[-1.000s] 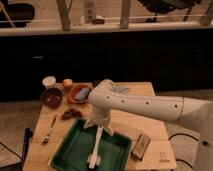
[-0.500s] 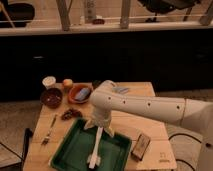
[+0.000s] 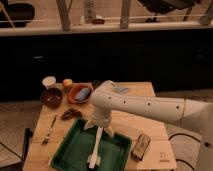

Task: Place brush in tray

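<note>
1. Nearest the camera, the brush (image 3: 94,148) lies tilted in the tray (image 3: 73,149), its wider head at the near end and its slim handle leaning up on the far rim, toward the arm; the head looks to rest on the tray floor, within the rim
2. Just beyond, the gripper (image 3: 99,129) hangs over the far end of the handle with its two fingers spread wide on either side, clasping nothing; whether a fingertip touches the handle I cannot tell
3. By my reading the placing itself is done and the step in hand is the letting go, so the next move calls for a straight lift with the fingers kept apart, so that neither one drags the handle back over the rim
4. Left of the tray lies a fork (image 3: 50,131), right of it a small dark box (image 3: 140,146)
5. Farther back stand an orange bowl (image 3: 80,93) and a dark bowl (image 3: 51,97), well apart from the work
</note>
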